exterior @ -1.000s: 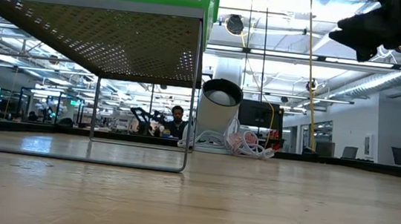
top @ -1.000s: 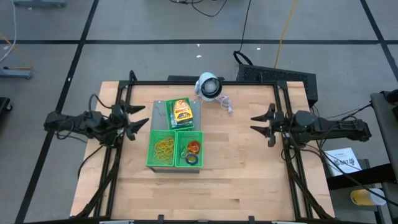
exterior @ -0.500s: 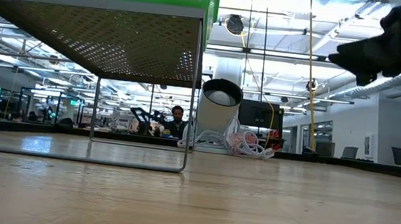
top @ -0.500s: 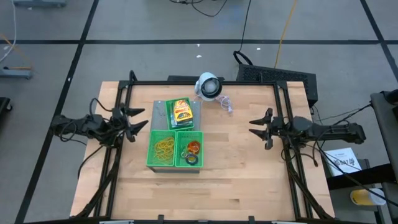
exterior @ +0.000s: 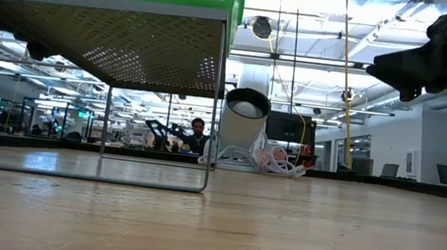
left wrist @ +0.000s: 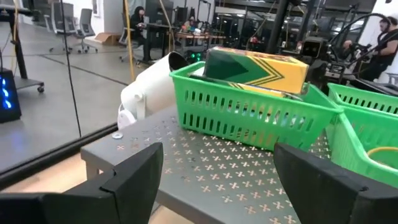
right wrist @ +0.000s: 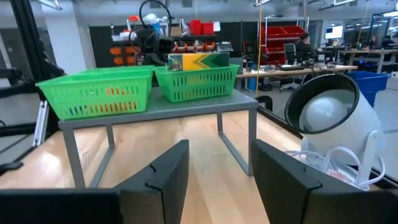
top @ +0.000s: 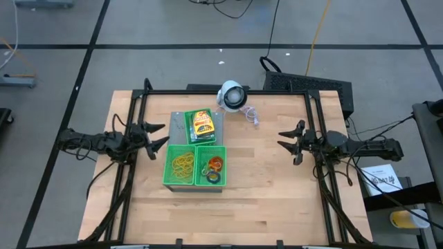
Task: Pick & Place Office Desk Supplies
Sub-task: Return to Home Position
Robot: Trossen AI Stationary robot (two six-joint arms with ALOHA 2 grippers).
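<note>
Right pincer has dipped lower, spread, right of the shelf; left pincer, spread too, hangs left of it. Crayon boxes and rubber bands lie in its baskets.

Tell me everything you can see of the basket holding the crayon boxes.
The basket is green slotted plastic, rectangular, open-topped, upright on the grey perforated shelf, at its end nearest the white round device. Yellow-and-green crayon boxes lie inside, rising above its rim. The left end effector and right end effector, both open, are clear of it.
</note>
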